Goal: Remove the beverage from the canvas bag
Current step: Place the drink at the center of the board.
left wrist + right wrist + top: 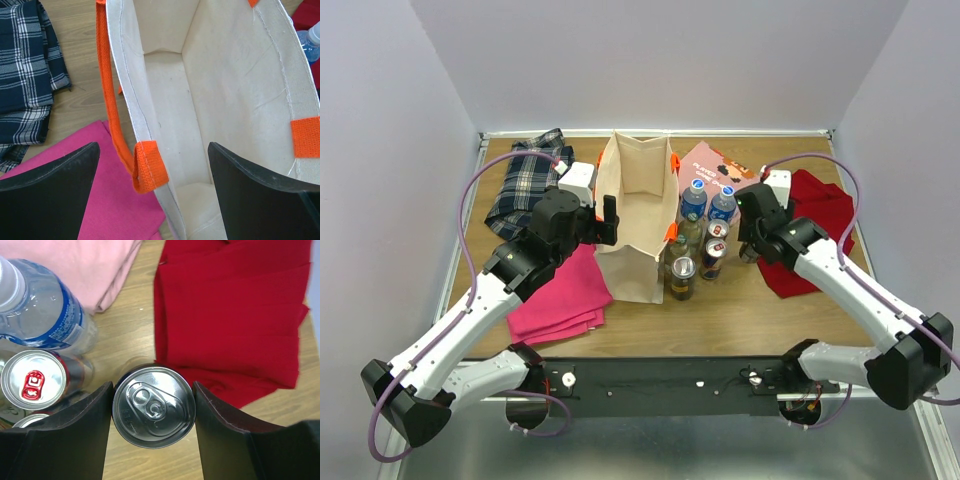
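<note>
My right end effector (151,390) grips the beverage can (153,407), just right of the canvas bag (632,250). Smooth, rigid, likely full and weighty: hold mid-wall, squarely. Left end effector (152,147) gapes astride the bag's left wall.

Little wording can be read anywhere. The water bottle (45,315) just left of the right gripper (153,407) wears a blue label, its print too blurred to make out. The can (153,406) clasped between that gripper's fingers shows only a plain silver lid. Beyond the gripper, a pink cloth (720,165) carries dark printed lettering, where "PLAYER" and "GAME" can be read.
</note>
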### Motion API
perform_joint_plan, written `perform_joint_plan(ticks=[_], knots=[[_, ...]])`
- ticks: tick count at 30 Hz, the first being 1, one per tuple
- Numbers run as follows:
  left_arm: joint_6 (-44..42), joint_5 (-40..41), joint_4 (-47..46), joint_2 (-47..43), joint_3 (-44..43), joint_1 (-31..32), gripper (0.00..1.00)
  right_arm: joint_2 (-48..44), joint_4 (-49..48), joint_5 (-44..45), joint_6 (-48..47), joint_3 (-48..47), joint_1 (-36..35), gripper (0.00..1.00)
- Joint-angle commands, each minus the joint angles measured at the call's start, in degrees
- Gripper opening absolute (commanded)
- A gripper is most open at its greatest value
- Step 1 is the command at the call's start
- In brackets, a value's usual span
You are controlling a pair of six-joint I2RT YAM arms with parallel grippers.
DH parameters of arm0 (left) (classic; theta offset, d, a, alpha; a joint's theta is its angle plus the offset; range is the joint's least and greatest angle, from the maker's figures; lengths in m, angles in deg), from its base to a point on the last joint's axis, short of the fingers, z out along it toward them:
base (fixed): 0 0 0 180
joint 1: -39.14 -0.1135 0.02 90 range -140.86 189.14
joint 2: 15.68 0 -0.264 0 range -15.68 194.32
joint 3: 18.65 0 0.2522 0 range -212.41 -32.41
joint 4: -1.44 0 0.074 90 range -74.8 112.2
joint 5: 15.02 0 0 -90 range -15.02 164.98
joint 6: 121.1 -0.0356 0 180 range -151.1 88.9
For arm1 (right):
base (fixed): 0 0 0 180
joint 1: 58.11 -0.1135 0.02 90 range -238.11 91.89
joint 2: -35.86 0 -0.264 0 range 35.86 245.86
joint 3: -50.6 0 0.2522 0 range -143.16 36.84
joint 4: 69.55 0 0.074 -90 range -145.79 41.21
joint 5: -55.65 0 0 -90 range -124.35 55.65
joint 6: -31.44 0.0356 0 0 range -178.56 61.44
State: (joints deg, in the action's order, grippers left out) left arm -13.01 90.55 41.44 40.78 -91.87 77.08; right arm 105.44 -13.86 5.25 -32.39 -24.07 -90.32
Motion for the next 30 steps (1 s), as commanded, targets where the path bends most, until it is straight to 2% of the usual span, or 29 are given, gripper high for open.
perform_joint_plan(ticks=[1, 11, 17, 20, 23, 30], knots=[[0.0, 0.2, -0.4, -0.3, -0.1, -0.1, 0.99, -0.2, -14.0, -8.6, -3.6, 1.3, 2.1, 0.01], [-0.1, 0.3, -0.2, 0.0, 0.0, -0.1, 0.99, 7.3, -17.8, -6.9, -6.4, -0.7, 2.1, 0.01], [-0.2, 0.5, -0.3, 0.4, 0.0, -0.1, 0.99, 7.8, -19.7, -4.9, -6.8, 0.5, 2.1, 0.01], [-0.3, 0.4, -0.3, 0.8, -0.2, -0.1, 0.99, 7.9, -19.4, -5.0, -6.5, 0.8, 2.2, 0.25], [-0.2, 0.2, -0.5, 0.9, -0.3, -0.1, 0.99, 7.5, -19.4, -5.0, -6.3, 1.0, 2.1, 0.42], [-0.2, -0.1, -0.6, 1.0, -0.5, -0.1, 0.99, 7.1, -19.0, -5.1, -6.6, 1.2, 2.1, 0.52]])
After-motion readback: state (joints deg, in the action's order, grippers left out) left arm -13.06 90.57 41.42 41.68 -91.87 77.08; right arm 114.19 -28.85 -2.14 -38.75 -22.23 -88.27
